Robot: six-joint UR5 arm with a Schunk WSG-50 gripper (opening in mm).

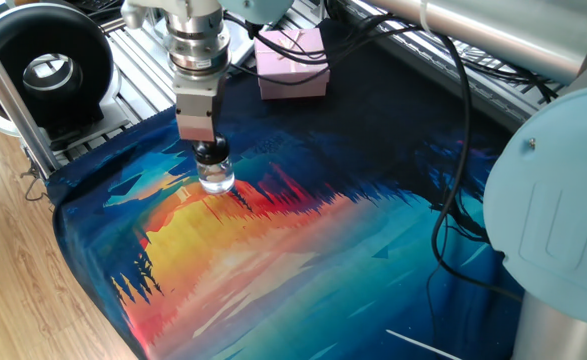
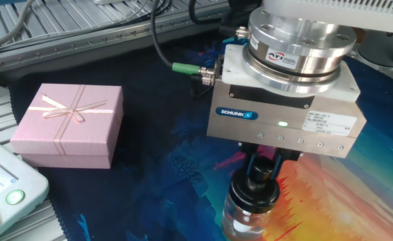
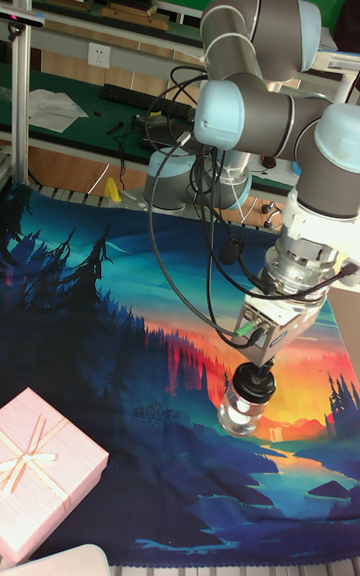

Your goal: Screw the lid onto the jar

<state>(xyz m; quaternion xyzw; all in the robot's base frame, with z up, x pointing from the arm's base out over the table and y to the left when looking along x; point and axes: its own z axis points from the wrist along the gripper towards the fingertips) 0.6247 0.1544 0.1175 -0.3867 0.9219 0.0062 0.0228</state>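
Item 1, nearest in the other fixed view: the jar (image 2: pixel 248 217), a small clear glass vessel, is standing upright on the printed landscape cloth (image 1: pixel 303 260), over its orange-red band. It is sitting directly below the tool, presumably so the threads line up with the wrist's turning axis.

Item 2: the lid (image 2: pixel 253 193), black and round, is sitting on the jar's neck with its knob pointing up. Whether it is fully threaded home cannot be told.

Item 3: the gripper (image 2: pixel 261 169), a Schunk two-finger unit, is reaching straight down; its fingers (image 2: pixel 278 161) are standing narrow, closing on the lid's knob. Gripping the knob rather than the rim is probably leaving the skirt free to turn down over the neck.

Item 4: the wrist flange (image 2: pixel 296 43), silver, is sitting vertically above the gripper, with a green-tipped cable plug (image 2: pixel 183 67) on its left side.

Item 5, farther left in that view: the pink gift box (image 2: pixel 69 125), ribbon-tied, is resting well apart from the jar, playing no part in the step.

Item 6: the arm (image 3: pixel 265 116), grey and pale blue, is arching over from the far side.
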